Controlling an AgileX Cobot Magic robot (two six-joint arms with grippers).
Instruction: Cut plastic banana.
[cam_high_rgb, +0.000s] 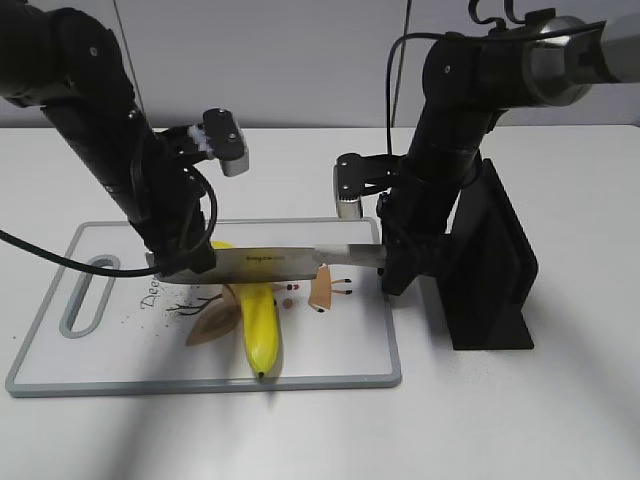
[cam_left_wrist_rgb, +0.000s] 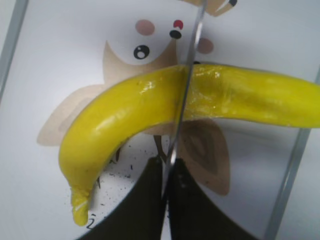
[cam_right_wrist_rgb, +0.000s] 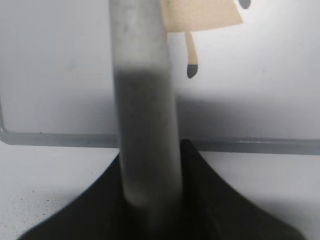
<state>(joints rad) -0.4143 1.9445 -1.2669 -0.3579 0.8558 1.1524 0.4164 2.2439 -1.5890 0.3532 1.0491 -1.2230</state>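
Observation:
The yellow plastic banana lies on the white cutting board, its dark tip toward the front edge. A knife lies across it, side to side. My left gripper is shut on the blade's tip end. My right gripper is shut on the grey handle. In the left wrist view the blade runs edge-on across the banana at mid-length, out from my jaws. In the right wrist view the handle rises from my closed jaws over the board.
A black knife block stands on the table right of the board, just behind my right arm. The board has a slot handle at its left end and a printed cartoon animal under the banana.

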